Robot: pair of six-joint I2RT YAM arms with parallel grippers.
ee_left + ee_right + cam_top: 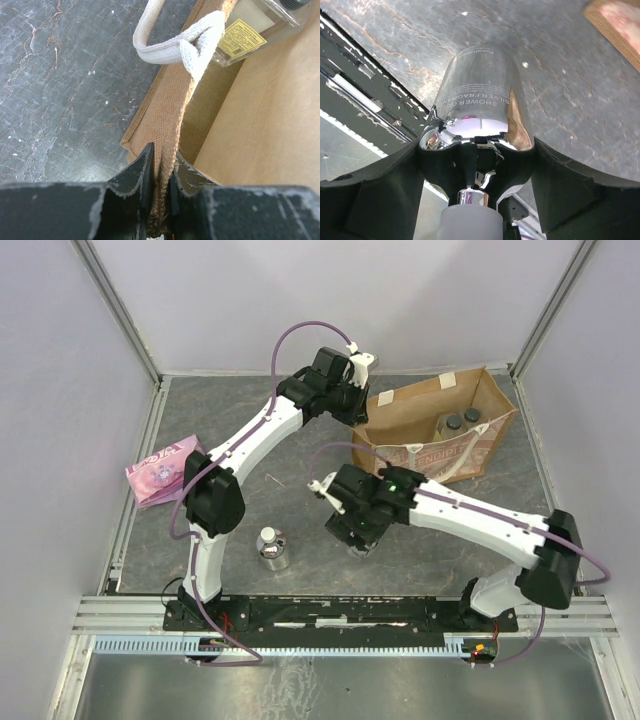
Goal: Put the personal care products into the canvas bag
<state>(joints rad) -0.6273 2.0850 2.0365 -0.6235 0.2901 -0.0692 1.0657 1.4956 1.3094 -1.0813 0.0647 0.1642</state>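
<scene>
Silvery bottle (480,95), round, rigid, probably light and slick: clamped at its shoulder in right gripper (356,536), mid-worktop; second bottle (271,548) by near edge; soft bag (430,455), far-right corner, rim pinched by left gripper (161,167).

Clear bottles (453,423) in bag (432,456), silvery bottles (272,548) outside

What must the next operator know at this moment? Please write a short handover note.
Left gripper: shut on the rim of the canvas bag.
Right gripper: shut on one silvery bottle, in front of the bag.
Done: two clear bottles are inside the bag.
Left: put the held bottle into the bag, then the other silvery bottle, which stands on the table between the arms.
</scene>
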